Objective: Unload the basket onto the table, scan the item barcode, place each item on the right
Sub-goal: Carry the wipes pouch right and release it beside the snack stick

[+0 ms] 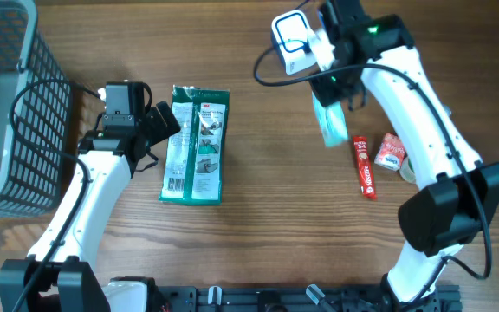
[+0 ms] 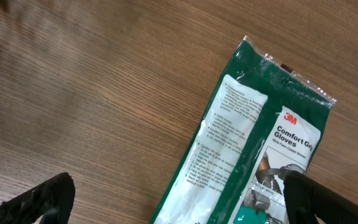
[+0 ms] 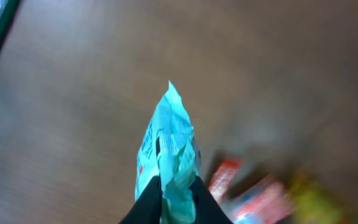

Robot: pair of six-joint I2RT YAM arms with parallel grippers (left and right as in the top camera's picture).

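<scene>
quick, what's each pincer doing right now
Left pincer: open, holding nothing, by the green gloves pack.
Right pincer: shut on the teal packet.

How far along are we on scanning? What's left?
Nothing visibly finished. In hand: right gripper shut on the teal packet, held above the table. Still to do: gloves pack lies flat beside the open left gripper; red tube and red-and-white packet wait at the right.

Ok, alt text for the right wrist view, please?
The right gripper is shut on a crumpled teal packet, holding it above a wooden table. Blurred red packets lie on the table at lower right.
</scene>
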